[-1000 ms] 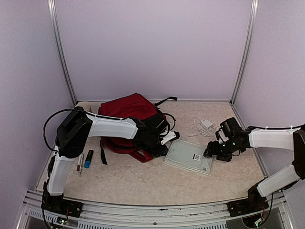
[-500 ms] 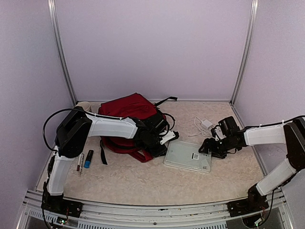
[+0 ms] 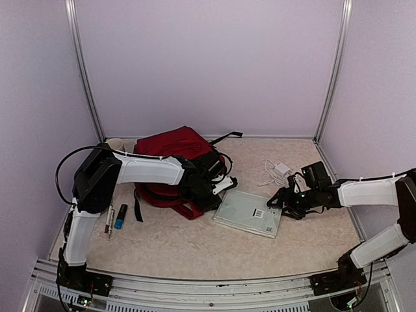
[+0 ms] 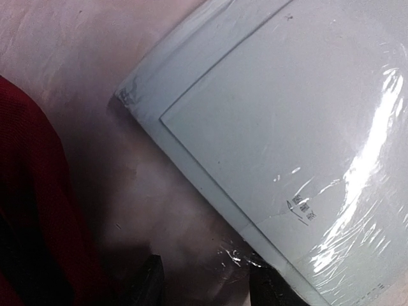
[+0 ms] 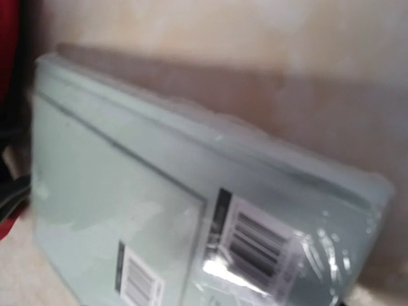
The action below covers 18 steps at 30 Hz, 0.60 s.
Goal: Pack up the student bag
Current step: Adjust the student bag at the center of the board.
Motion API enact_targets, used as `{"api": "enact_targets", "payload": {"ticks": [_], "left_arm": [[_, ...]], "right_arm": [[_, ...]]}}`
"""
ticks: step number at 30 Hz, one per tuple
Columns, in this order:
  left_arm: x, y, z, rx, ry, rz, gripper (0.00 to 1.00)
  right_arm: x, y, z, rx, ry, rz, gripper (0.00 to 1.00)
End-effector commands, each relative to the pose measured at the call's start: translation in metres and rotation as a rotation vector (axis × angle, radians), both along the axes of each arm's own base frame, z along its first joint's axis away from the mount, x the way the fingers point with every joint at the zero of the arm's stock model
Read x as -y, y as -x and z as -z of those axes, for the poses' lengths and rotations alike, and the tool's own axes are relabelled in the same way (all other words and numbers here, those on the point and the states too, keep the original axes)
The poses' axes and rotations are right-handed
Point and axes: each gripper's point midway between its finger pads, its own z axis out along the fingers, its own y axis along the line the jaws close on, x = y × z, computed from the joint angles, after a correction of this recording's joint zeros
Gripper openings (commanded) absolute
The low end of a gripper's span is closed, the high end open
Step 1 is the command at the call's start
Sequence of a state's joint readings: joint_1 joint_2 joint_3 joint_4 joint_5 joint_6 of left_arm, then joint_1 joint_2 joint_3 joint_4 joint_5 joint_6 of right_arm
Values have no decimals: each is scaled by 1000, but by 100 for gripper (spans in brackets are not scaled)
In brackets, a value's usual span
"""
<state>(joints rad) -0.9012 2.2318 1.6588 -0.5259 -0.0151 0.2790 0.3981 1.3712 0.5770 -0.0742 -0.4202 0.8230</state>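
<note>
The student bag (image 3: 174, 151), dark red with black straps, lies at the back left, and its red fabric (image 4: 32, 210) fills the left edge of the left wrist view. A flat pale-green box (image 3: 247, 213) in clear wrap lies just to its right. My left gripper (image 3: 220, 194) hovers low between the bag and the box's left corner (image 4: 137, 102). It is open, with only table between its fingertips (image 4: 150, 284). My right gripper (image 3: 281, 203) is at the box's right end, jaws apart. The box fills most of the right wrist view and no fingers show there.
A white charger (image 3: 281, 169) with its cable lies behind the right gripper. A blue-capped marker (image 3: 120, 216) and a pen (image 3: 108, 220) lie left of the bag. A pale round thing (image 3: 115, 143) sits at the back left corner. Metal posts and walls close in the table.
The box has slid left toward the bag, with the right gripper following at its right end. The left gripper has drawn slightly back and left, toward the bag.
</note>
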Motion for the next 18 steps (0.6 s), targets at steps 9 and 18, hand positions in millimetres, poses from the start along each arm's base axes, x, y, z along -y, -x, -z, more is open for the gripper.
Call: {"api": "enact_targets", "payload": {"ticks": [9, 18], "left_arm": [[74, 44, -36, -16, 248, 176, 46], [122, 93, -57, -82, 371, 260, 50]], "right_arm": [[-66, 20, -123, 249, -307, -274, 72], [-55, 22, -121, 250, -231, -249, 72]]}}
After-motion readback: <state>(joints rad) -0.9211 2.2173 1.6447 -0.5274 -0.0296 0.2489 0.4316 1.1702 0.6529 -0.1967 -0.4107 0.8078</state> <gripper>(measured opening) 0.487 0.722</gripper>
